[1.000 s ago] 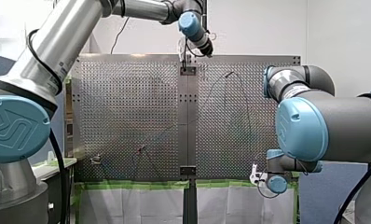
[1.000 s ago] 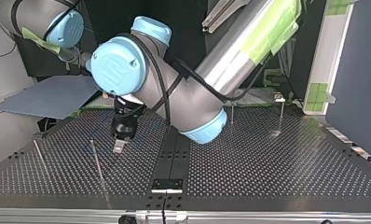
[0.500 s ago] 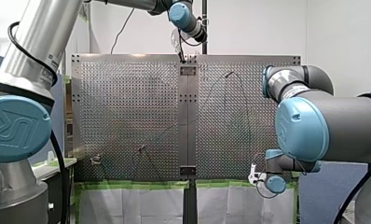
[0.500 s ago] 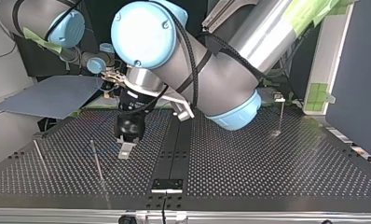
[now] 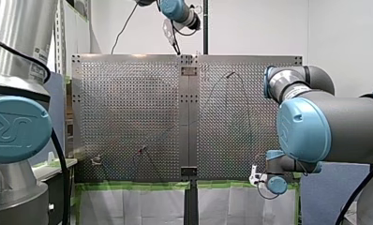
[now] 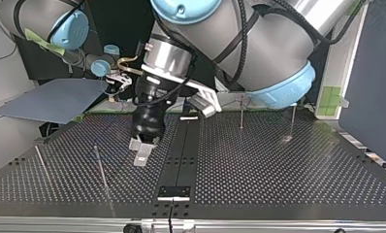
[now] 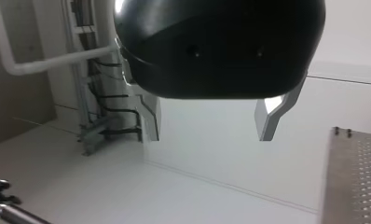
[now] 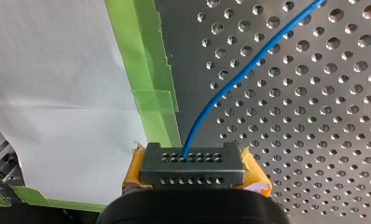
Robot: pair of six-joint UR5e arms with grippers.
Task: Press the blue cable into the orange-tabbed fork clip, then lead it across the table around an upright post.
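The blue cable (image 8: 239,74) runs out of my right gripper (image 8: 193,161), whose yellow pads (image 8: 136,169) have a dark holed block between them near the table's green-taped edge. In the front view my right gripper (image 5: 256,175) sits at the near right edge, and the cable (image 5: 244,93) shows as a thin dark arc up the board. A small reddish clip (image 5: 141,150) stands near the front left. My left gripper (image 7: 211,126) is open and empty, its metal fingers (image 7: 270,116) wide apart. It hangs over the far edge (image 5: 176,48) and high above the board in the top view (image 6: 139,151).
Two upright posts (image 6: 241,111) (image 6: 293,116) stand at the top view's right rear. Two thin leaning rods (image 6: 102,171) (image 6: 41,164) are at its left. A second small clip (image 5: 96,161) sits near the front left corner. A dark centre strip (image 5: 189,117) splits the perforated table.
My left arm has swung up and left in the front view, toward the far edge; in the top view its gripper came nearer and rightward. My right arm has not moved.
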